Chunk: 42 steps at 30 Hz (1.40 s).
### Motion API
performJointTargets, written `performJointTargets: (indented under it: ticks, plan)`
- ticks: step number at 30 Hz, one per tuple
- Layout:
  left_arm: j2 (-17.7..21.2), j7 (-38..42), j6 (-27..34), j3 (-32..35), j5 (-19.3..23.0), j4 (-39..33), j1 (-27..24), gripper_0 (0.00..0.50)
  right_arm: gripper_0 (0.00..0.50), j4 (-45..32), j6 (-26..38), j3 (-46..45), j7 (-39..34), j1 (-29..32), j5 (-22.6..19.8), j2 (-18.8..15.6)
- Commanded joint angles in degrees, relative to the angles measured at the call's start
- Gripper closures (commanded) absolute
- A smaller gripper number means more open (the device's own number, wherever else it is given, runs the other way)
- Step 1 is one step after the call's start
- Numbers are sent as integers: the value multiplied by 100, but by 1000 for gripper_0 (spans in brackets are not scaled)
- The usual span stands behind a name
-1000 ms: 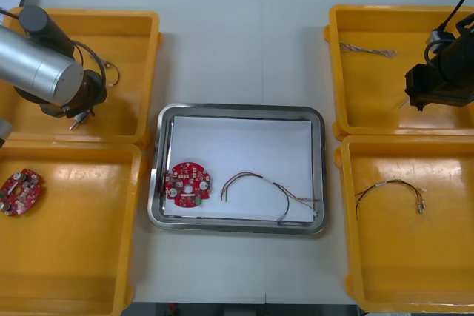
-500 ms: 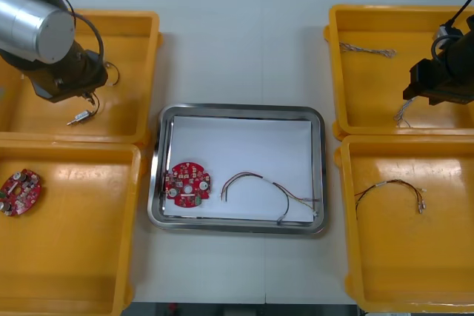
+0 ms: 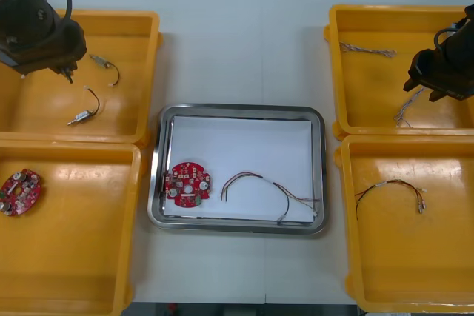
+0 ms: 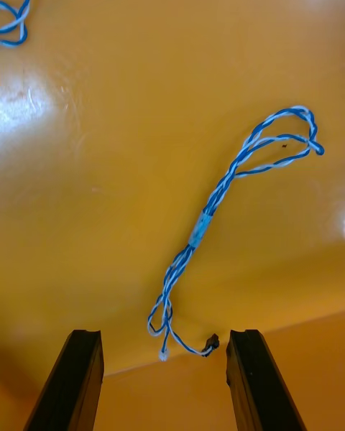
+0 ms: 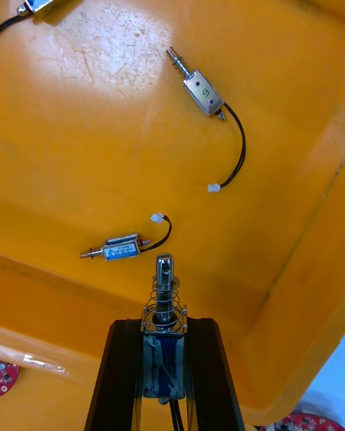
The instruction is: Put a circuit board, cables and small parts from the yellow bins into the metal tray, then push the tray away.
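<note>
My left gripper (image 5: pixel 164 327) is shut on a small metal part (image 5: pixel 164 309) with a spring and a pin, held above the far left yellow bin (image 3: pixel 137 27). Three more small metal parts (image 5: pixel 121 248) lie on that bin's floor below it. My right gripper (image 4: pixel 164 341) stands open over the far right yellow bin (image 3: pixel 348 120), its fingers (image 4: pixel 80 352) either side of the near end of a twisted blue and white cable (image 4: pixel 205 223) lying on the bin floor. The metal tray (image 3: pixel 237 111) holds a round red circuit board (image 3: pixel 187 182) and a red and yellow cable (image 3: pixel 270 190).
A second blue and white cable (image 3: pixel 366 51) lies at the back of the far right bin. The near left bin holds another red circuit board (image 3: pixel 19 191). The near right bin holds a red and yellow cable (image 3: pixel 392 190). Bare table lies beyond the tray.
My left arm has drawn back toward the far left corner, uncovering the parts in the bin. My right gripper has opened and the blue and white cable now shows beneath it.
</note>
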Motion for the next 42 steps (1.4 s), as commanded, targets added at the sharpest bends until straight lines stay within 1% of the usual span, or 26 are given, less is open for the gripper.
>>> performJointTargets:
  ticks: [1, 2, 5, 9, 11, 14, 17, 23, 27, 31, 34, 36, 39, 42]
  plan:
    - [509, -295, 271, 184, 401, -294, -422, 500, 0, 292, -350, -129, -370, -386, 142, -40]
    - [527, -295, 306, 184, 445, -311, -440, 500, 0, 336, -403, -129, -388, -394, 151, -40]
    - [588, -277, 508, 184, 753, -487, -484, 500, 0, 626, -649, -23, -774, -482, 247, -40]
    - [580, -190, 566, 158, 1052, -742, -484, 500, 0, 863, -745, 196, -1240, -588, 335, -40]
    - [580, -31, 566, 70, 1271, -909, -484, 500, 0, 1039, -807, 249, -1557, -658, 362, -22]
    - [580, 267, 566, -106, 1412, -1146, -484, 500, 0, 1215, -833, 249, -1838, -711, 370, 22]
    - [588, 531, 566, -352, 1500, -1366, -493, 500, 0, 1232, -833, 249, -2058, -711, 370, 66]
    - [527, 1138, 566, -906, 1693, -1770, -519, 500, 0, 1232, -869, 372, -2269, -711, 370, 101]
    - [395, 1463, 491, -1231, 1711, -1920, -572, 500, 0, 1320, -1018, 442, -2286, -702, 379, 110]
    - [131, 1779, 394, -1618, 1614, -1920, -695, 500, 0, 1522, -1352, 460, -2225, -711, 379, 154]
    - [-115, 1973, 359, -1855, 1403, -1920, -774, 500, 0, 1566, -1422, 539, -2216, -702, 388, 180]
    - [-282, 1999, 359, -1952, 1236, -1911, -791, 500, 0, 1566, -1431, 592, -2216, -702, 379, 189]
    - [-633, 1999, 271, -2075, 1017, -1805, -809, 500, 0, 1672, -1510, 609, -2207, -702, 362, 215]
    - [-844, 1981, 165, -2171, 841, -1762, -809, 500, 0, 1769, -1598, 609, -2198, -702, 344, 241]
